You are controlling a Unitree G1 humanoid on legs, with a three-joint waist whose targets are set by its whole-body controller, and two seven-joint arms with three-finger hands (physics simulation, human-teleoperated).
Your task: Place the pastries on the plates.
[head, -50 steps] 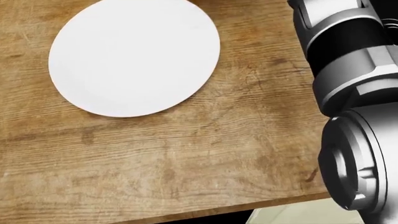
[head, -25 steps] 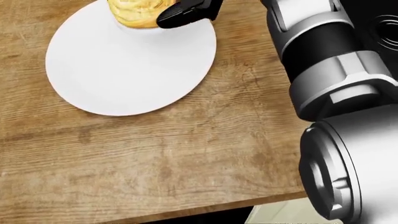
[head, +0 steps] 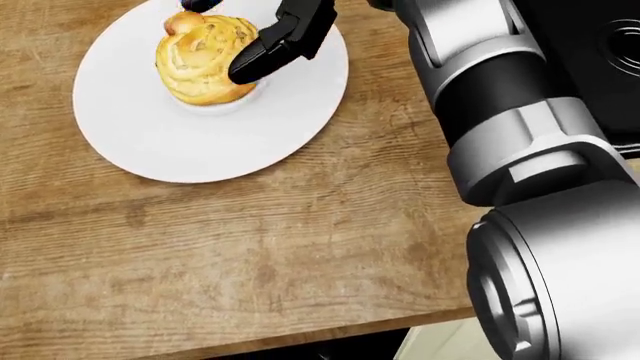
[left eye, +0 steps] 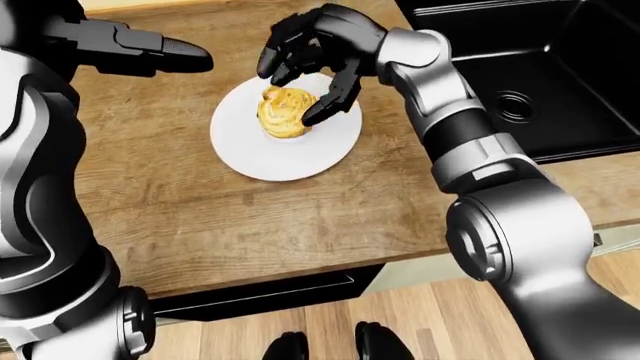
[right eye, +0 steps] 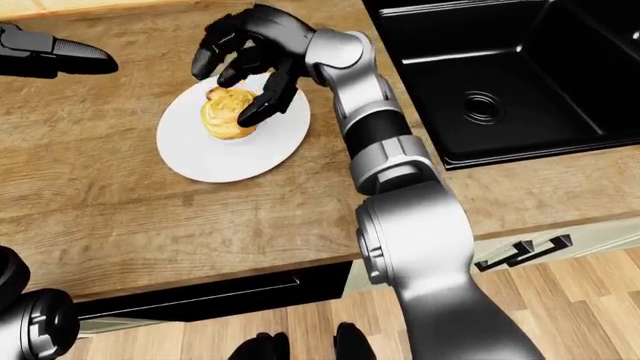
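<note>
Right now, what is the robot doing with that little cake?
The right robot hand is setting a golden swirled pastry onto a round white plate on the wooden counter. The pastry sits on the plate, and the black fingers are spread around it, one touching its side. The left robot hand hovers over the counter, holding nothing. A black sink lies to the right.

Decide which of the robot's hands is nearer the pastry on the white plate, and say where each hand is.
Right. The right hand arches over the pastry on the plate, one fingertip at its side. The left hand hovers over bare counter, off toward the view's upper left.
</note>
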